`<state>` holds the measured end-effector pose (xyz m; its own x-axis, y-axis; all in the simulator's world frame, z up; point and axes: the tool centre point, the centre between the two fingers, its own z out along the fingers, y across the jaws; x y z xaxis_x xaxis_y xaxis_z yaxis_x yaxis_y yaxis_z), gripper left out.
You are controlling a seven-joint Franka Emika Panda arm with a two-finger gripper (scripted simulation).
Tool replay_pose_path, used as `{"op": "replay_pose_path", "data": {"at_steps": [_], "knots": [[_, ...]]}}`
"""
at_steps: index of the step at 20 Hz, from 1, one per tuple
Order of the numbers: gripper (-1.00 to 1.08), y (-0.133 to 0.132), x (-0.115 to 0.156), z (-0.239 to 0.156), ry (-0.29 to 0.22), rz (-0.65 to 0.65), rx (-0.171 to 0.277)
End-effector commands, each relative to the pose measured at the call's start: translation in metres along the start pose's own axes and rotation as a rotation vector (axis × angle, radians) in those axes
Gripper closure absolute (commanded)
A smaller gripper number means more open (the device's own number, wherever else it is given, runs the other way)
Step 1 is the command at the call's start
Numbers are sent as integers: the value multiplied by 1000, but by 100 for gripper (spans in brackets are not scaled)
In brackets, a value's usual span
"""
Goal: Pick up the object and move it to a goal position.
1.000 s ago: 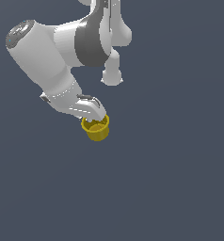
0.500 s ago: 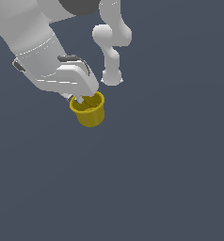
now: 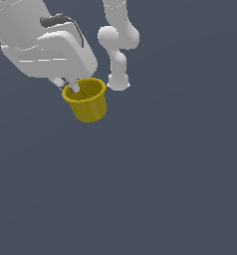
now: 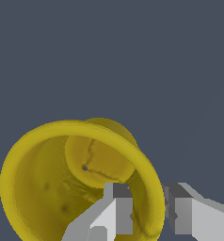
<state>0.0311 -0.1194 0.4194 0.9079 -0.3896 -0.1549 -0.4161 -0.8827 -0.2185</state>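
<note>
Now clamped narrow on the mustard-yellow cup (image 3: 86,101), gripper (image 3: 69,86) pinching the rim wall: one finger (image 4: 115,212) inside the hollow, the other finger (image 4: 180,212) outside, both touching the wall between them. Hanging just under the gripper, tilted, open mouth turned up toward the hand. In the wrist view, round rim and cracked-looking inner bottom in plain sight, tapered sides narrowing away from the fingers. In the exterior view, white arm (image 3: 41,45) large and close above the cup; arm base (image 3: 118,82) just beside the cup, toward that view's right. Plain grey ground (image 3: 165,174) all around, contact with the cup impossible to tell.
</note>
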Motion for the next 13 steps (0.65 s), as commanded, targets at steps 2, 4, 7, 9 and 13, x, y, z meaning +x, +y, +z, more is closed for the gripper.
{"op": "replay_pose_path", "data": {"at_steps": [2, 4, 7, 9, 13], "knots": [[108, -2, 0, -13, 2, -1, 1], [108, -3, 0, -17, 2, -1, 2], [108, -4, 1, -21, 2, -1, 2], [108, -4, 1, -22, 1, -1, 2], [108, -4, 1, -22, 1, -1, 2]]}}
